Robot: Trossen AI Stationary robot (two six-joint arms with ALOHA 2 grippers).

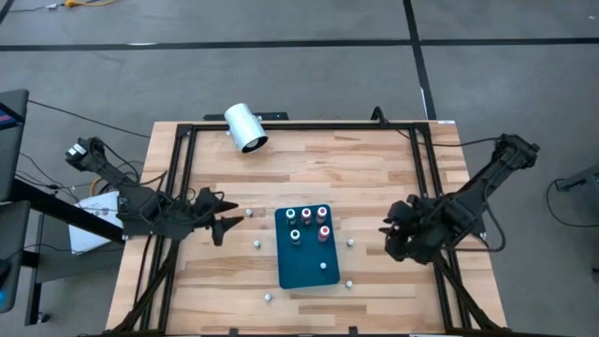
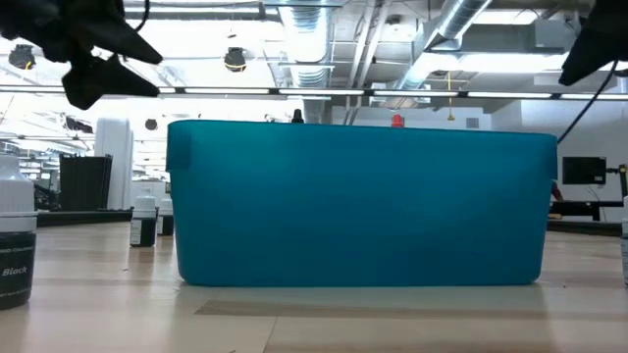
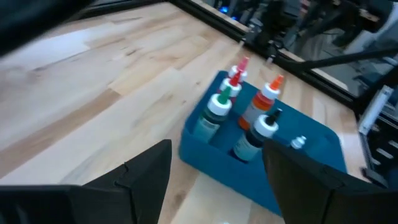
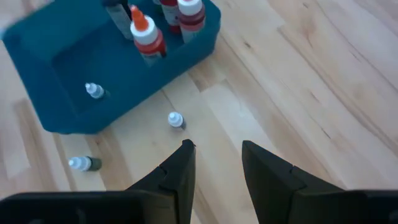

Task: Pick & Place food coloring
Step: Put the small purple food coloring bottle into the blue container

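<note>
Several tiny food coloring bottles (image 1: 306, 223) stand upright in the far half of a teal tray (image 1: 304, 271) at the table's middle. In the left wrist view they show green (image 3: 217, 109), red (image 3: 235, 78), orange (image 3: 265, 99) and black (image 3: 257, 134). One small pale-topped bottle (image 4: 94, 91) rests in the tray's near half. More small ones lie on the wood around the tray (image 1: 256, 243) (image 1: 351, 242) (image 1: 348, 283). My left gripper (image 1: 225, 217) (image 3: 217, 155) hovers open left of the tray. My right gripper (image 1: 387, 230) (image 4: 217, 149) hovers open on its right.
A large white cylinder (image 1: 245, 127) lies near the table's far edge. A black frame (image 1: 299, 124) runs along the table's edges. In the low view the tray's wall (image 2: 363, 201) fills the middle, with a bottle labelled Black (image 2: 15, 250) close by on the left.
</note>
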